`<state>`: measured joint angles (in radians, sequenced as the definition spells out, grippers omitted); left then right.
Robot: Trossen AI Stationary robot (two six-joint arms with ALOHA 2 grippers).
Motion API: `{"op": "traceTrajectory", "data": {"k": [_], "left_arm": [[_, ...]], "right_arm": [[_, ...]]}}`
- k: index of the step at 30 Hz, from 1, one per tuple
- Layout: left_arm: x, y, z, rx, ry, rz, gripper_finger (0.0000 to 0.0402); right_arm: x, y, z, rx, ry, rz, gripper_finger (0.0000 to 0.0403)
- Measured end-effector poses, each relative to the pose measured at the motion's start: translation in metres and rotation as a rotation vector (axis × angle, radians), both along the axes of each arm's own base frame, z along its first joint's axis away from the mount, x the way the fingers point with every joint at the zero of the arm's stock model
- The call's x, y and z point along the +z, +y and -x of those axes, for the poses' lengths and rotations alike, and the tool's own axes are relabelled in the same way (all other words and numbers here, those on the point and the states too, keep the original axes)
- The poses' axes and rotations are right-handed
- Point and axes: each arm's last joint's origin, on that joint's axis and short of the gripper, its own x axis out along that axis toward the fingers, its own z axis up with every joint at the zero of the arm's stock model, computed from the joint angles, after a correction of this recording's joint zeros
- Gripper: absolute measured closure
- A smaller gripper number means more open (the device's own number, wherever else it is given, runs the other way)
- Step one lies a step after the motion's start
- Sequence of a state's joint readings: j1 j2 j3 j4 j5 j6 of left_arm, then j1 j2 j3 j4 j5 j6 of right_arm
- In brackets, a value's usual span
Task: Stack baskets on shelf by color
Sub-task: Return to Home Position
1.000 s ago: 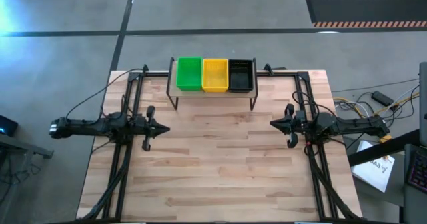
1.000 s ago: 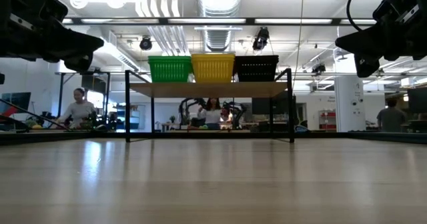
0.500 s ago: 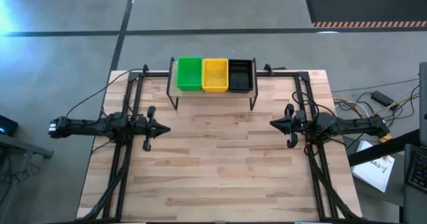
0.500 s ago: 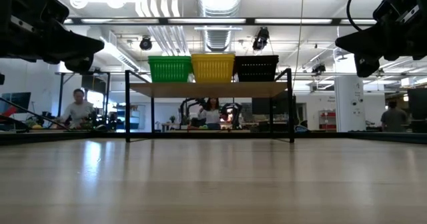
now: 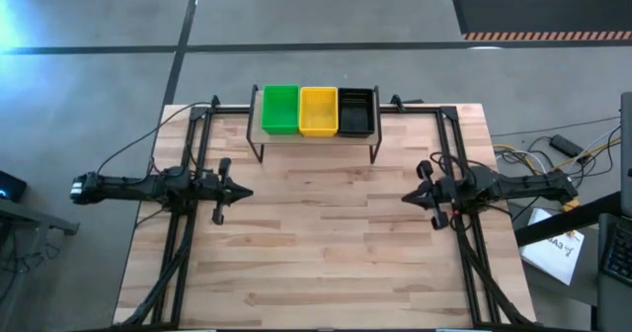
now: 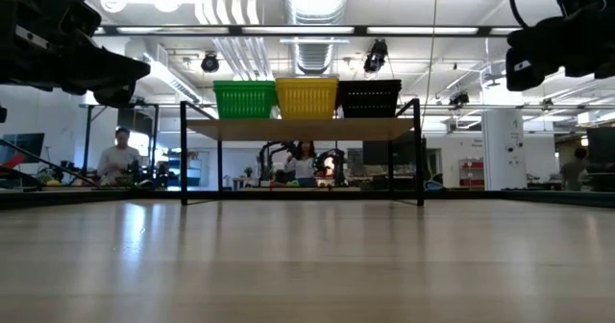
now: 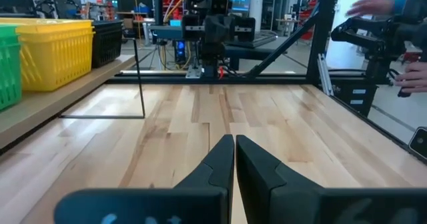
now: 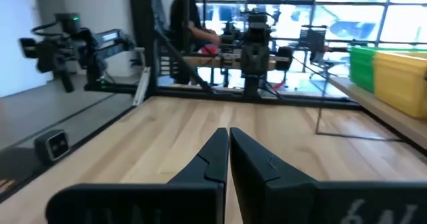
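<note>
A green basket (image 5: pixel 279 109), a yellow basket (image 5: pixel 318 111) and a black basket (image 5: pixel 356 113) stand side by side on the low wooden shelf (image 5: pixel 316 134) at the table's far edge; in the low view green (image 6: pixel 244 99), yellow (image 6: pixel 307 97) and black (image 6: pixel 370 98) sit in a row on the plank (image 6: pixel 303 129). My left gripper (image 5: pixel 243 193) hovers over the table's left part, shut and empty (image 7: pixel 235 147). My right gripper (image 5: pixel 407 196) hovers over the right part, shut and empty (image 8: pixel 228 139).
The wood-slat tabletop (image 5: pixel 326 243) lies bare between the two arms. Black frame rails (image 5: pixel 188 223) run along both sides of the table. People and equipment show in the room beyond the far edge (image 6: pixel 115 160).
My right gripper has moved a little toward the table's near edge and has risen in the low view. The left arm and the baskets have kept still.
</note>
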<state>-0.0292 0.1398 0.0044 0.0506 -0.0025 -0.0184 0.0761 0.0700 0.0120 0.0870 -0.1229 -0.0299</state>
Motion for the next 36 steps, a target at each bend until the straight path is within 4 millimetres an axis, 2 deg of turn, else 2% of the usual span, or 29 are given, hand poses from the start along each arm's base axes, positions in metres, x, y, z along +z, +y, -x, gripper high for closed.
{"op": "traceTrajectory", "data": {"k": [6, 12, 19, 36], "left_arm": [[-0.0001, 0.0, -0.0002, 0.0, 0.001, 0.0, 0.0402], [-0.0002, 0.0001, -0.0002, 0.002, 0.003, 0.0, 0.0402], [-0.0005, 0.0001, -0.0004, 0.002, 0.006, 0.0, 0.0402], [-0.001, 0.0001, -0.0007, 0.004, 0.011, 0.0, 0.0402]], "right_arm": [[0.0018, -0.001, 0.0023, -0.019, -0.022, -0.018, 0.0394], [-0.0002, -0.0047, 0.0039, -0.054, 0.006, -0.108, 0.0394], [-0.0007, -0.0042, 0.004, -0.054, -0.003, -0.026, 0.0394], [-0.0017, -0.004, 0.0026, -0.051, 0.014, -0.036, 0.0394]]}}
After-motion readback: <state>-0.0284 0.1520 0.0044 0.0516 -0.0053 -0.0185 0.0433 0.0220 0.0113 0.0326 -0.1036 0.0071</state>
